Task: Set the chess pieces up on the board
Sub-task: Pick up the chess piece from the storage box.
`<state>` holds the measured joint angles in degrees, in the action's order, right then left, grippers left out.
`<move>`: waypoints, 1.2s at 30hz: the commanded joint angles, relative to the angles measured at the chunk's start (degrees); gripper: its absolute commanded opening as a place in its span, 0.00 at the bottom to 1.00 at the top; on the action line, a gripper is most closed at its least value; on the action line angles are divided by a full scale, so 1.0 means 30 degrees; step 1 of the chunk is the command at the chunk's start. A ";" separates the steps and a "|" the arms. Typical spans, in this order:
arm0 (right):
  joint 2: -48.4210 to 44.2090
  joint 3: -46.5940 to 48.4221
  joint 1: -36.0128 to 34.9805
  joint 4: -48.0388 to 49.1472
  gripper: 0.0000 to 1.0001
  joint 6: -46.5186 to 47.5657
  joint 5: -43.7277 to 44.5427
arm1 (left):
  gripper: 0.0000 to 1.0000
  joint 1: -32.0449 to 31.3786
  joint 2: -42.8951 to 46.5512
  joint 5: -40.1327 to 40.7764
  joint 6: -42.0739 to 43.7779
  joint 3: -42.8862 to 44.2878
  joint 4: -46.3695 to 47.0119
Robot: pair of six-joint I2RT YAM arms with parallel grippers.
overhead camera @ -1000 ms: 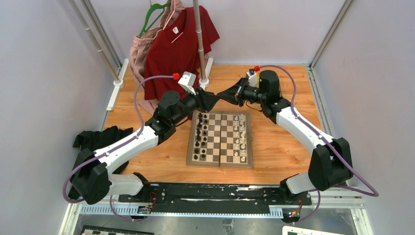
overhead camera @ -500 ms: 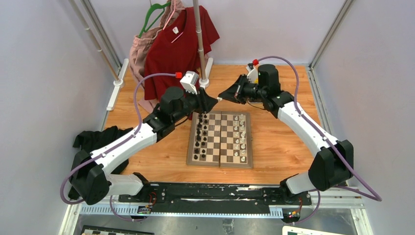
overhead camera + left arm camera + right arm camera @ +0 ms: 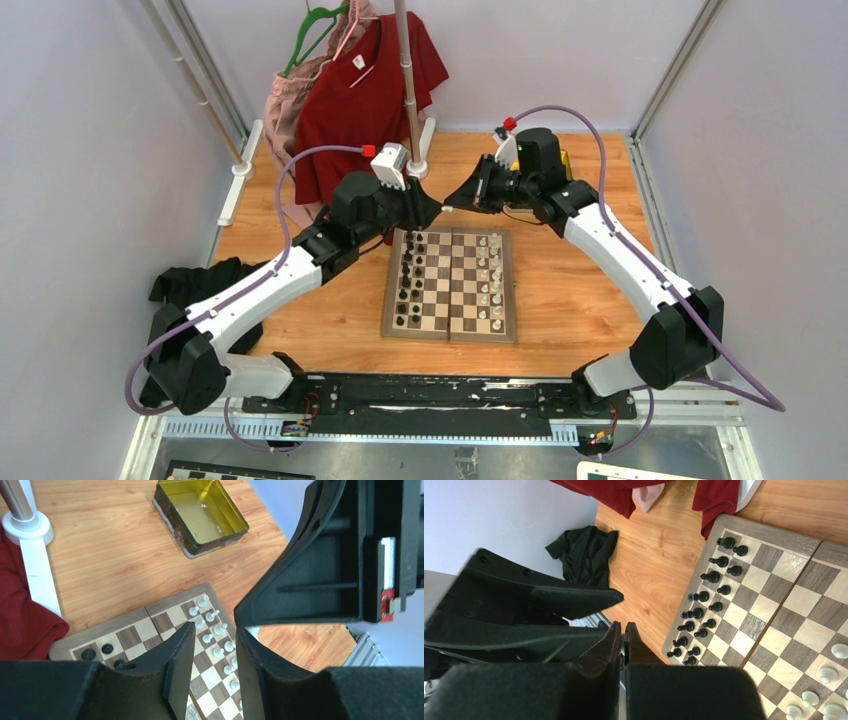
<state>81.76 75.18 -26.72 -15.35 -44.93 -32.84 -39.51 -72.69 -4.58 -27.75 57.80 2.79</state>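
The board (image 3: 450,334) lies mid-table, with white chess pieces (image 3: 490,285) in two files on its right side and black ones (image 3: 408,280) on its left. Both grippers meet tip to tip in the air over the board's far edge. My right gripper (image 3: 452,200) is shut, and a small white chess piece (image 3: 251,630) shows at its tip. My left gripper (image 3: 432,210) faces it, jaws open. In the left wrist view that piece sits at the tip of my left gripper's (image 3: 215,627) right finger. The right wrist view shows my right gripper (image 3: 623,625) beside the left fingers (image 3: 574,600).
A gold tin (image 3: 200,515) lies open on the table beyond the board's far right corner. A clothes rack's white foot (image 3: 415,165) and a hanging red shirt (image 3: 360,90) stand at the back. A black cloth (image 3: 205,280) lies at the left.
The right arm's wrist has shifted left and the left arm's slightly right, their tips staying together. The white piece now shows between the two tips. The left jaws have narrowed a little.
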 commanded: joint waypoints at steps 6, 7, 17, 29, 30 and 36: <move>0.0493 0.0619 -0.0684 -0.1210 0.00 0.1405 0.0731 | 0.41 0.0102 -0.0250 -0.0821 -0.0356 0.1259 0.0601; 0.0492 0.0665 -0.0700 -0.1199 0.00 0.1447 0.0800 | 0.40 0.0102 -0.0277 -0.0851 -0.0360 0.1272 0.0529; 0.0608 0.1213 -0.0703 -0.1591 0.00 0.1858 0.1170 | 0.38 0.0102 -0.0288 -0.1146 -0.0302 0.1102 0.0538; 0.1034 0.1651 -0.0781 -0.1642 0.00 0.2145 0.1611 | 0.37 0.0102 -0.0446 -0.1865 -0.0433 0.0769 0.0565; 0.1047 0.1673 -0.0789 -0.1652 0.00 0.2162 0.1643 | 0.37 0.0102 -0.0514 -0.1970 -0.0439 0.0779 0.0540; 0.1085 0.1735 -0.0787 -0.1649 0.00 0.2257 0.1797 | 0.35 0.0102 -0.0926 -0.2149 -0.0477 0.0829 0.0405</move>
<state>84.93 78.28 -28.12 -19.59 -39.33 -28.58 -39.18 -74.32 -9.87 -29.10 59.99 2.92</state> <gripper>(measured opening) 0.022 0.359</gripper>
